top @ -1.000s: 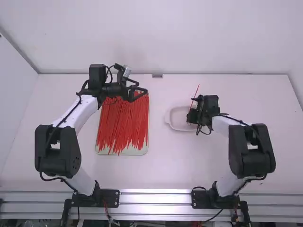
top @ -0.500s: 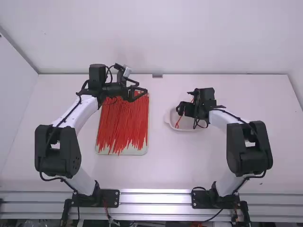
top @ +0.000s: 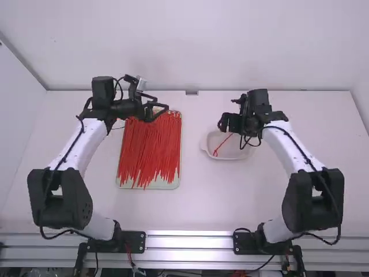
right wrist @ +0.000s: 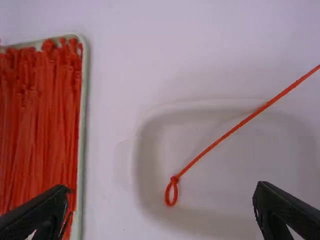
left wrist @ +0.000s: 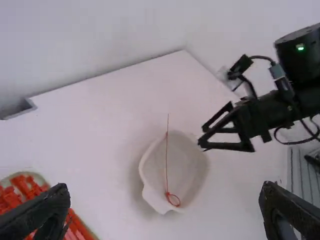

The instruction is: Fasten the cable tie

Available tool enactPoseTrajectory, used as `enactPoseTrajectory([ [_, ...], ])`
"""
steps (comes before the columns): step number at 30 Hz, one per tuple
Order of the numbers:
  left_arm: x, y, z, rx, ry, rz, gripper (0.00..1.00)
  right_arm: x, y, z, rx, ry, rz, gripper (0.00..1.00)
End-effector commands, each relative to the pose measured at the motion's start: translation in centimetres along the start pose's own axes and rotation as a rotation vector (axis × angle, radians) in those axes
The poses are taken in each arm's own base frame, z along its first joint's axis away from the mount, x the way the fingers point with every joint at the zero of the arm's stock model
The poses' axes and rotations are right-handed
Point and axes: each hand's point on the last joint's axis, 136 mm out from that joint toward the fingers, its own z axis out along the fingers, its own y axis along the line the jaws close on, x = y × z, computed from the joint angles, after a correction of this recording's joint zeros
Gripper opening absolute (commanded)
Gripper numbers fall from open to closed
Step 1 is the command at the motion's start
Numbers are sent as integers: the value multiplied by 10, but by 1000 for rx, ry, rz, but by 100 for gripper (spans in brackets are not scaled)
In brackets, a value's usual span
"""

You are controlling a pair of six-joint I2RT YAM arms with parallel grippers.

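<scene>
Red cable tie [top: 223, 143] — looped at one end — lies in the white dish [top: 203, 146], just right of frame centre on the bench [top: 230, 190]. You see left jaws and right jaws both spread wide.

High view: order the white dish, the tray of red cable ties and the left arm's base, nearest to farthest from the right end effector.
From the right end effector:
1. white dish, directly by it.
2. tray of red cable ties, farther left.
3. left arm's base, bottom edge.

white table [top: 230, 184], small grey bracket [top: 191, 92] at its far edge
</scene>
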Motion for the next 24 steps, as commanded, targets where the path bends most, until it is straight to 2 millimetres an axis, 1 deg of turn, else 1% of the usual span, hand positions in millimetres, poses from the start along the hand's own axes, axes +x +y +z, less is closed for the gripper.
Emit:
enactPoseTrajectory([
  [1, -20, -17, -16, -4, -35, 40, 99, -13, 14, -28, 2, -62, -25, 98],
  [3, -22, -26, -23, -8, -35, 61, 99, -8, 21, -40, -3, -62, -34, 98],
  [5, -23, -40, -27, -3, -32, 121, 99, 0, 30, -50, -12, -53, -39, 98],
  [7, -25, -45, -30, -4, -33, 135, 99, 3, 32, -55, -14, -50, -41, 98],
  [10, -30, -54, -39, -32, -44, 140, 99, 13, 37, -70, -17, -42, -48, 98],
  [12, -31, -60, -40, -27, -47, 152, 99, 15, 37, -75, -11, -46, -50, 98],
  [15, -28, -69, -36, -31, -50, 155, 96, 10, 23, -80, 26, -91, -63, 95],
  [17, -26, -76, -33, -34, -55, 157, 94, 6, 11, -86, 62, -131, -74, 92],
  [19, -26, -76, -35, -53, -66, 153, 92, 4, 1, -90, 89, -160, -82, 90],
  [22, -26, -76, -40, -98, -97, 143, 87, -1, -21, -101, 158, -226, -98, 85],
  [24, -26, -76, -43, -121, -112, 161, 85, -3, -32, -107, 195, -257, -106, 83],
])
